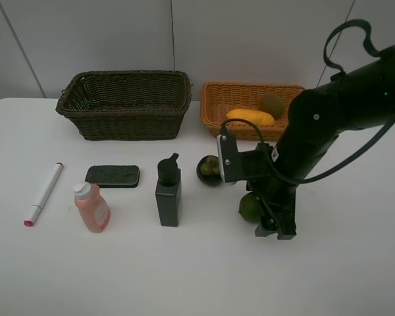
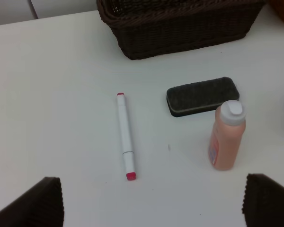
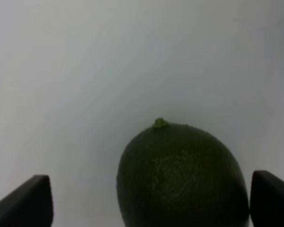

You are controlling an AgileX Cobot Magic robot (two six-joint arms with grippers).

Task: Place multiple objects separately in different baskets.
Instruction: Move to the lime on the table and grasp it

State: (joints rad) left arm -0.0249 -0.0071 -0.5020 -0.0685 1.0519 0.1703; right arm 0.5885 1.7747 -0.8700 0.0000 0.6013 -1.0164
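The lime (image 3: 180, 175) is just ahead of the wide-apart fingertips of my right gripper (image 3: 146, 203), which is open and low over the table. From above, the lime (image 1: 248, 207) lies just left of that gripper (image 1: 275, 230). A mango (image 1: 250, 116) and a kiwi (image 1: 272, 104) lie in the orange basket (image 1: 214, 115). The dark basket (image 1: 125, 122) holds nothing visible. A mangosteen (image 1: 209, 170) sits on the table. My left gripper (image 2: 151, 203) is open above the marker (image 2: 125, 137), pink bottle (image 2: 226, 137) and black eraser block (image 2: 202, 96). The black pump bottle (image 1: 168, 191) stands upright.
The white table (image 1: 355, 276) ends at a grey wall behind the two baskets. My right arm and its cable arch over the orange basket's right end. The left arm is outside the high view.
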